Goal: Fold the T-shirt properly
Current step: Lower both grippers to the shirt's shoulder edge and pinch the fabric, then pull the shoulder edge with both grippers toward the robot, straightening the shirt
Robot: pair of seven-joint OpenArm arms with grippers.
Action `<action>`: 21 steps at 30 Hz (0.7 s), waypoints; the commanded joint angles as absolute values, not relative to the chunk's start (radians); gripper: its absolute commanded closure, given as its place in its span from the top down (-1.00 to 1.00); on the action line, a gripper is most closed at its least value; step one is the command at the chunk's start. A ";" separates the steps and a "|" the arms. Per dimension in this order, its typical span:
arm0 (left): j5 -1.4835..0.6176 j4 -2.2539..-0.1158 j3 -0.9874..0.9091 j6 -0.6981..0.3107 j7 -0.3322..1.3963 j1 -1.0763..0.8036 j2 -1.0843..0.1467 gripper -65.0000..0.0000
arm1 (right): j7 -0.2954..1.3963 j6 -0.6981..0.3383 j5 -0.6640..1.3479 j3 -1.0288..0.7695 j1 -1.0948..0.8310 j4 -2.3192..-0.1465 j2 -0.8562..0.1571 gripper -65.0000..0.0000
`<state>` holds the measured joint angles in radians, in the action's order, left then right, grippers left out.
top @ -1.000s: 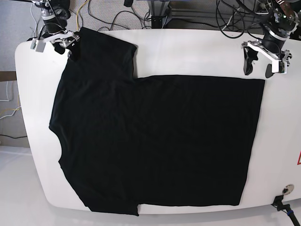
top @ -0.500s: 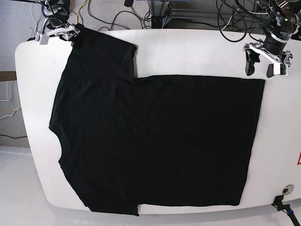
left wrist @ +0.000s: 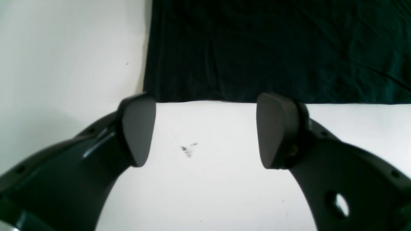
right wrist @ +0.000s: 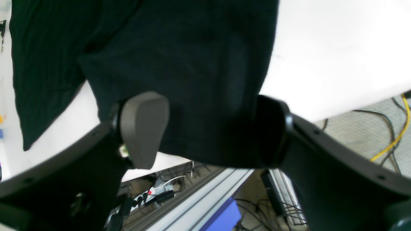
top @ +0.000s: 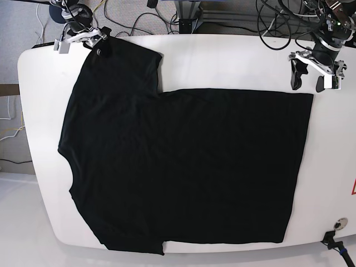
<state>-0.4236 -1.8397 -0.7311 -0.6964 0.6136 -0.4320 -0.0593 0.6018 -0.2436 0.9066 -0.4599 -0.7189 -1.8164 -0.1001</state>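
While the black T-shirt (top: pixel 183 167) lies flat across the white table (top: pixel 233 61), its hem edge runs just short of the left end effector (top: pixel 309 79), which hangs with jaws spread over bare tabletop. At the far sleeve edge, the right end effector (right wrist: pixel 205 128) straddles the cloth, jaws apart; whether they touch it cannot be told. Any print is hidden.

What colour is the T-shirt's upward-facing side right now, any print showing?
Plain black, no print visible on the T-shirt; the base view shows it best.
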 commanded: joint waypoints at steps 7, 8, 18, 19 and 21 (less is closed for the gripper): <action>-0.441 -1.854 -0.734 -0.698 0.596 -0.432 -0.071 0.43 | 0.611 -0.239 0.912 -0.421 -0.720 -1.827 -0.081 0.35; -0.441 -1.854 -0.734 -0.698 0.596 -0.432 -0.071 0.43 | 0.611 -0.239 0.912 -0.421 -0.719 -1.827 -0.081 0.34; -0.441 -1.819 -0.734 -0.698 0.598 -0.423 -0.073 0.43 | 0.611 -0.242 0.912 -0.423 -0.716 -1.827 -0.087 -1.00; -0.441 -1.793 -0.736 -0.698 0.599 -0.406 -0.084 0.43 | 0.611 -0.242 0.912 -0.423 -0.716 -1.827 -0.087 -1.00; -0.441 -1.732 -0.736 -0.698 0.599 -0.387 -0.114 0.43 | 0.611 -0.242 0.912 -0.423 -0.716 -1.827 -0.087 -1.00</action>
